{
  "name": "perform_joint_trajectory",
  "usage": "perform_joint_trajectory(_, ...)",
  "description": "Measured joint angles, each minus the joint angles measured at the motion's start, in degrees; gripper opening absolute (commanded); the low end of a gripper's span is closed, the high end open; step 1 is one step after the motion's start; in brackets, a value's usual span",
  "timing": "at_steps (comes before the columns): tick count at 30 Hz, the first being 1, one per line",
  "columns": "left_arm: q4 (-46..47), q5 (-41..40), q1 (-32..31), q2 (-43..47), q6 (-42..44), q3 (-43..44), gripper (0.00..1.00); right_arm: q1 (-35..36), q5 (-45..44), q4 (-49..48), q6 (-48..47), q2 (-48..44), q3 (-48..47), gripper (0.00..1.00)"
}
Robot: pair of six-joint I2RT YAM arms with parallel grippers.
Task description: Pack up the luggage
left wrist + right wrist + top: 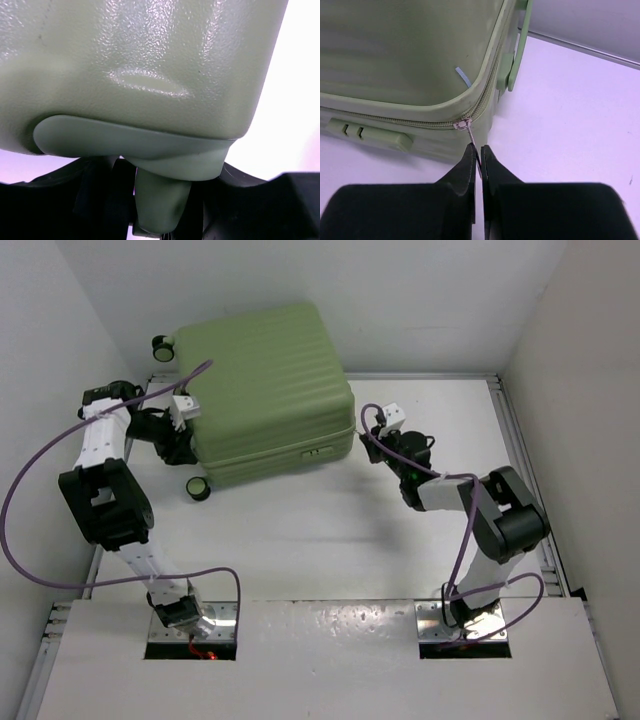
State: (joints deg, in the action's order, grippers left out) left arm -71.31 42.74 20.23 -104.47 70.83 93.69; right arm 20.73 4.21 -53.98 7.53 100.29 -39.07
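Note:
The luggage [265, 390] is a light-green ribbed suitcase lying flat and closed at the back left of the table. My left gripper [182, 432] is at its left end between the two wheels. In the left wrist view the shell [150, 60] fills the frame, and my left gripper [160, 200] has its dark fingers [100, 200] on either side of a green stem under a lip. My right gripper [366, 436] is at the near right corner of the luggage [405, 50]. There my right gripper [480, 149] is shut on the metal zipper pull [471, 132].
Black wheels [160, 343] [198, 487] stick out on the suitcase's left side. A green lock block [370, 134] sits on the front edge and a side handle [517, 50] on the right side. A metal rail [430, 375] and white walls border the table.

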Motion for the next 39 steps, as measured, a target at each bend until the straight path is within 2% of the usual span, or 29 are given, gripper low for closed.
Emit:
perform_joint_trajectory(5,-2.23,0.0,0.04,-1.79,0.74,2.23,0.0,-2.86,4.09,0.0,-0.24,2.58,-2.97,0.0)
perform_joint_trajectory(15,-4.07,-0.11,0.04,-4.72,0.9,5.62,0.0,-5.07,6.82,-0.9,-0.39,18.99,-22.29,0.0)
perform_joint_trajectory(22,-5.6,-0.48,0.04,-7.21,0.92,7.34,0.0,-5.25,6.51,-1.92,-0.46,33.42,-40.87,0.0)
perform_joint_trajectory(28,-6.62,-0.59,0.11,-8.33,0.92,8.66,0.0,-5.2,5.31,-2.69,-0.9,47.21,-60.35,0.0)
perform_joint_trajectory(34,-6.67,-0.52,0.17,-8.87,0.63,9.25,0.0,-5.16,4.11,1.38,-0.72,61.02,-83.84,0.0)
perform_joint_trajectory(36,-6.67,-0.48,0.24,-9.07,0.44,9.46,0.0,-5.16,4.07,2.75,-0.28,63.41,-88.26,0.0)
perform_joint_trajectory(37,-6.64,-0.46,0.24,-9.11,0.37,9.57,0.0,-5.11,4.07,3.23,0.07,63.76,-89.07,0.06)
perform_joint_trajectory(38,-6.64,-0.48,0.24,-9.14,0.28,9.57,0.01,-5.09,4.02,3.54,0.35,63.8,-89.15,0.22)
perform_joint_trajectory(39,-6.62,-0.46,0.24,-9.16,0.15,9.57,0.08,-5.03,3.69,3.52,0.81,63.8,-89.07,0.32)
